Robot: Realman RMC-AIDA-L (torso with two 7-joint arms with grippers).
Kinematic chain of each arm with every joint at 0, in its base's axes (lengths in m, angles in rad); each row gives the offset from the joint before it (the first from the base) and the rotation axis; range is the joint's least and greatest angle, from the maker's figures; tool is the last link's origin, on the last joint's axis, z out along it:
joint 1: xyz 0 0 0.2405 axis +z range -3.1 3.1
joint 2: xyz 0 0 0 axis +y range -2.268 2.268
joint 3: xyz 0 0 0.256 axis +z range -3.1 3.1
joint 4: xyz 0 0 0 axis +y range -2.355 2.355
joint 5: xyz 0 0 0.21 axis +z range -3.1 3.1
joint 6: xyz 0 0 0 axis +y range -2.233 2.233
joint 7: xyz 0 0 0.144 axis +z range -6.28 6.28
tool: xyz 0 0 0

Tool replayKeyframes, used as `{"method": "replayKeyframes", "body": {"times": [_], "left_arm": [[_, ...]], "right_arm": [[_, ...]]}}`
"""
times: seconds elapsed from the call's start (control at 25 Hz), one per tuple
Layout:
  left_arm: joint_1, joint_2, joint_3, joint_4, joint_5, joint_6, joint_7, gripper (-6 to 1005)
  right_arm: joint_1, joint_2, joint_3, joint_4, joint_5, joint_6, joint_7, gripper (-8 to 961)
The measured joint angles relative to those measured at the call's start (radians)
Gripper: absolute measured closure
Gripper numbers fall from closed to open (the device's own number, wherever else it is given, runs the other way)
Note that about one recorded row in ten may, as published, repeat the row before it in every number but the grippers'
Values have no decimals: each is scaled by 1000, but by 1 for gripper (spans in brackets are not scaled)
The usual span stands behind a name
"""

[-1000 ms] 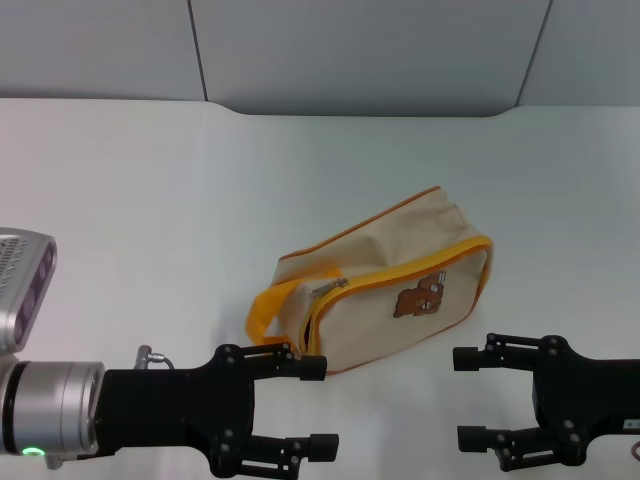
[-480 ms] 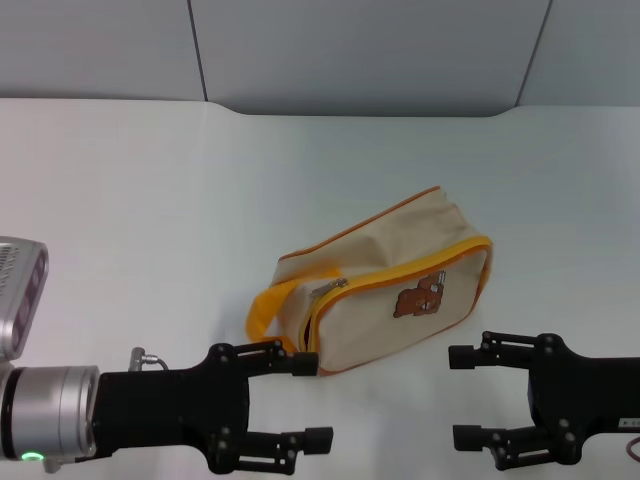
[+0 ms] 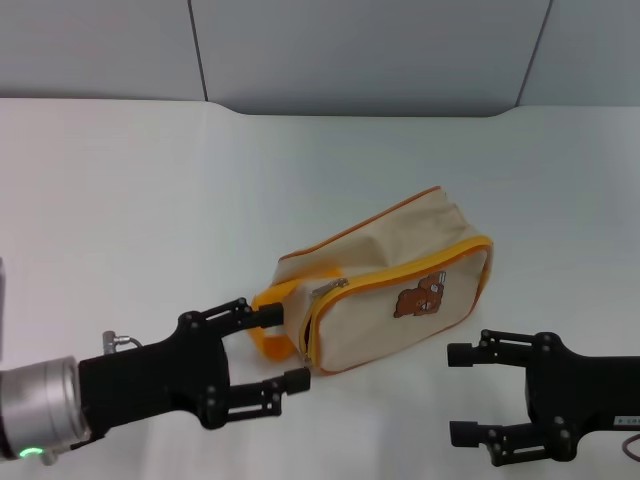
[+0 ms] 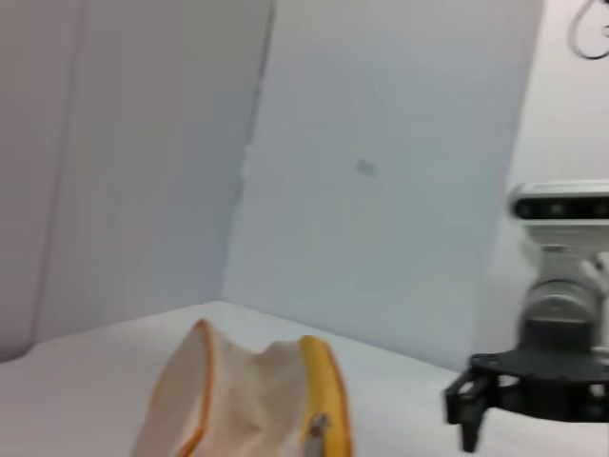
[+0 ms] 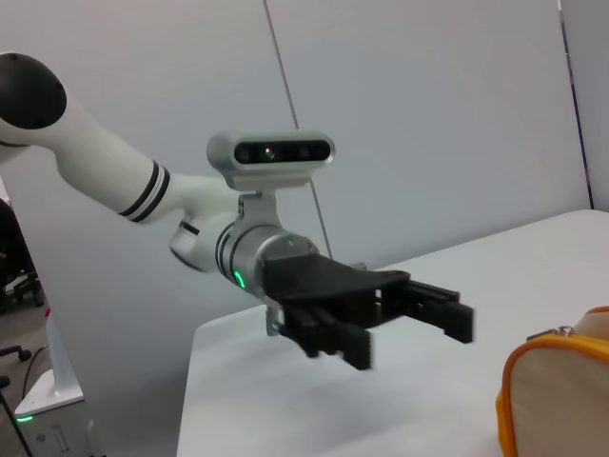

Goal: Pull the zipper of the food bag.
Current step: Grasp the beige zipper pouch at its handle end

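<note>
Beige canvas, the food bag [image 3: 385, 290] lies mid-table [image 3: 130, 190], its zipper [image 3: 400, 275] mostly shut, the pull tab [image 3: 329, 288] near the strap end. You are on the approach: your left tool [image 3: 274, 345] hangs wide beside that end, your right tool [image 3: 468, 393] wide, apart. Next, bring fingers onto the tab.

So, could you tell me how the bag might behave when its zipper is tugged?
The bag looks like soft canvas, so it would probably buckle. Nothing pins it to the table, so it may slide. Its dented top suggests it is light.
</note>
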Motion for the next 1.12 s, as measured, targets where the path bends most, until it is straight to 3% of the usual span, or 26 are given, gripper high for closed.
{"method": "replayKeyframes", "body": {"times": [0.52,0.6,0.88,1.12], "left_arm": [[-41,-6,0,-156,-71,-214,130,174],[-74,-7,0,-206,-109,-308,159,174],[-90,-6,0,-233,-156,-325,211,175],[-108,-6,1,-244,-179,-340,249,290]], "right_arm": [[0,6,0,-1,3,6,0,120],[1,7,0,0,4,11,0,120],[2,9,2,0,6,12,0,119],[2,10,6,0,7,13,0,119]]}}
